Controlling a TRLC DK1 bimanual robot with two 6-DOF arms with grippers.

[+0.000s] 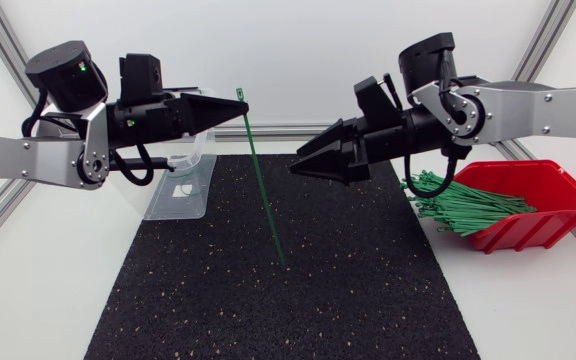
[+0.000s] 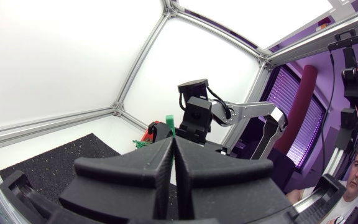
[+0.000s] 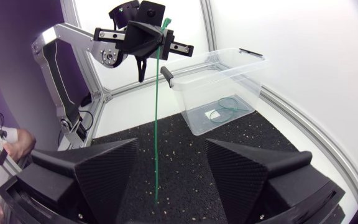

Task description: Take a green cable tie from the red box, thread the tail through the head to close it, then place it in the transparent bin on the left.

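A black mat (image 1: 288, 300) covers the bench (image 1: 38, 290). At the right sits a red box (image 1: 553, 215) of spare ties (image 1: 468, 205), at the left a clear bin (image 1: 180, 192). The right gripper (image 1: 296, 168) hangs above the mat, fingers spread. The left gripper (image 1: 238, 108) pinches one green tie (image 1: 264, 195) just below its head, tail hanging over the mat.

No lettering, label, number or sign can be read on anything here.
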